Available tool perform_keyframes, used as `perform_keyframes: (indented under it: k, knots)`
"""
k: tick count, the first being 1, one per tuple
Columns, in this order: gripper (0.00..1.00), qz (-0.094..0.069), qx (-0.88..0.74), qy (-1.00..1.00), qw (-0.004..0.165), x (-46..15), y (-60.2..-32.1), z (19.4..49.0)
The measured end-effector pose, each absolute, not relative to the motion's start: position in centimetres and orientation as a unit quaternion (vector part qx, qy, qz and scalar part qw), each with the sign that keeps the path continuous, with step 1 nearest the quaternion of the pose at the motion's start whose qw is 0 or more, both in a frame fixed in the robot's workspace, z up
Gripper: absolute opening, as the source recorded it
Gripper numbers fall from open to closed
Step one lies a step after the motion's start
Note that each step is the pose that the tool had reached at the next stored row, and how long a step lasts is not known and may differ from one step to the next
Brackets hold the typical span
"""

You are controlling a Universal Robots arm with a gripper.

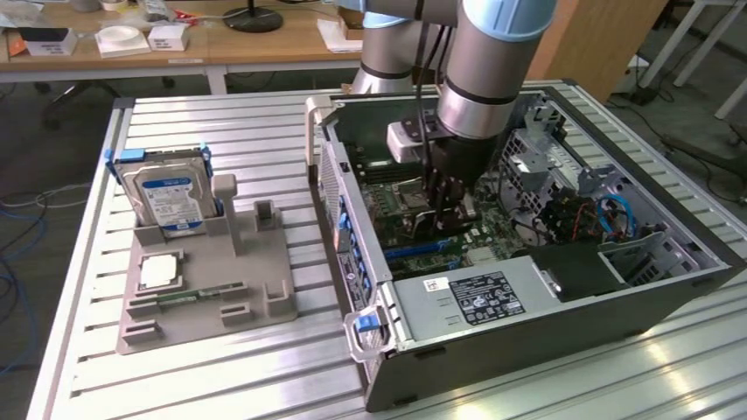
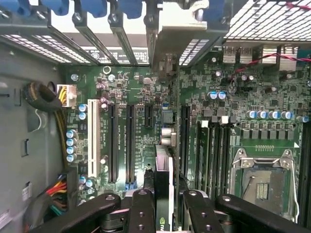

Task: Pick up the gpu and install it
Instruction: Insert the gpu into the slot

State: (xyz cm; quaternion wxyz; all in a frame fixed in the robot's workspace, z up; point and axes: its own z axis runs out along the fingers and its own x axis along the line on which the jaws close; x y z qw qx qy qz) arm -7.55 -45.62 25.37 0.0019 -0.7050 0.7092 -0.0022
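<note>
The gpu (image 2: 164, 170) shows edge-on as a slim dark slab in the wrist view, standing upright between the two black fingers (image 2: 142, 206). My gripper (image 2: 165, 196) is shut on it. The card hangs just above the green motherboard (image 2: 146, 87), between the long black expansion slots (image 2: 130, 143) and the slot (image 2: 184, 141) beside the memory sockets. In the exterior view my gripper (image 1: 450, 210) reaches straight down into the open computer case (image 1: 350, 219), over the middle of the board. The card's lower edge is hidden there.
A grey fixture (image 1: 268, 293) at the exterior view's left holds a silver hard drive (image 1: 170, 197), a processor (image 1: 160, 271) and a green memory stick (image 1: 192, 296). Inside the case are the power supply (image 1: 478, 302), drive cage (image 1: 548, 166), empty processor socket (image 2: 265, 182), a white slot (image 2: 92, 138) and cable bundles (image 2: 43, 99).
</note>
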Motion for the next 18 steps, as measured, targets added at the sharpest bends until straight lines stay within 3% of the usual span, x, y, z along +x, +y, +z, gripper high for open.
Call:
perform_keyframes:
  k: [18]
  knots:
    - [0.27,-0.002,-0.705,0.709,0.002,-8.25,-45.61,24.22]
